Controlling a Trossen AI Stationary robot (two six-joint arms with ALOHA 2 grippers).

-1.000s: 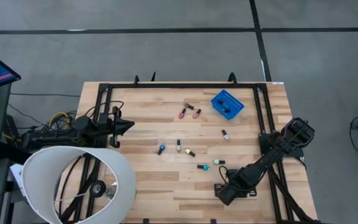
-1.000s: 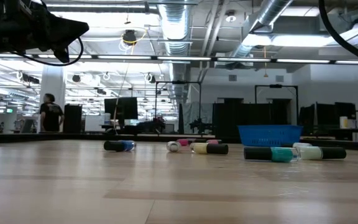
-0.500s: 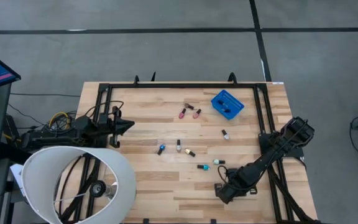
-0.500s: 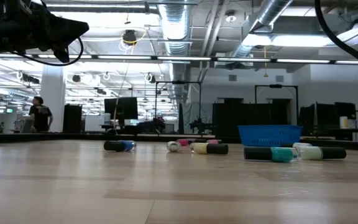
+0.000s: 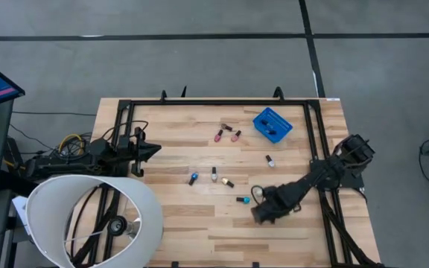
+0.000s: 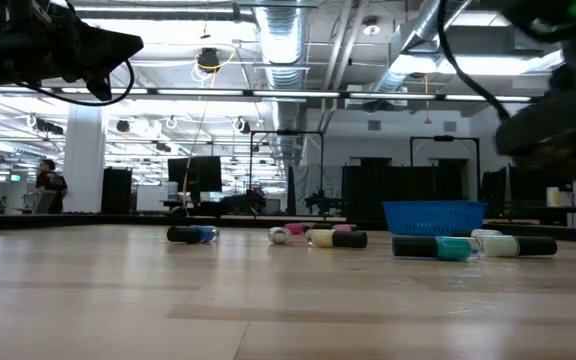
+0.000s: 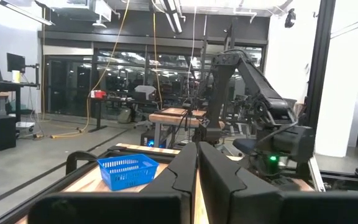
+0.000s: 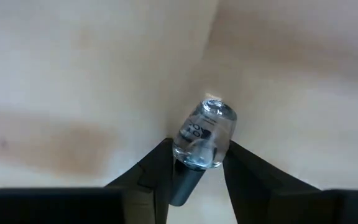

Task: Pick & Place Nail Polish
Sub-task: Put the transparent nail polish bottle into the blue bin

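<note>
Several tiny nail polish bottles lie on their sides on the wooden table: pink ones (image 5: 218, 135), a white one (image 5: 269, 160), a blue one (image 5: 193, 179) and a teal one (image 5: 243, 199). My right gripper (image 5: 260, 213) hangs over the table's near right part, beside the teal bottle, shut on a clear bottle with a dark cap (image 8: 204, 134). My left gripper (image 5: 155, 149) waits shut and empty at the table's left side; it also shows in the left wrist view (image 7: 197, 163). A blue bin (image 5: 272, 123) stands at the far right. My right gripper pinches the clear bottle between its two fingers (image 8: 157, 168) at the shoulder, where the glass meets the dark cap (image 8: 188, 163). The cap lies back between the fingers and the glass body sticks out past the fingertips. The bottle is lifted clear of the table.
The black frame rails (image 5: 315, 149) run along the table's right, left and far sides. A large white lamp shade (image 5: 88, 216) covers the near left corner. The low view shows the bottles in a row (image 6: 438, 247) before the blue bin (image 6: 433, 216). A person (image 6: 46, 185) walks far behind.
My right gripper has gone from the near right part of the table toward the far and left edges, and now stands beside the teal bottle. In the low view it has come into the picture at the upper right, blurred by its motion.
</note>
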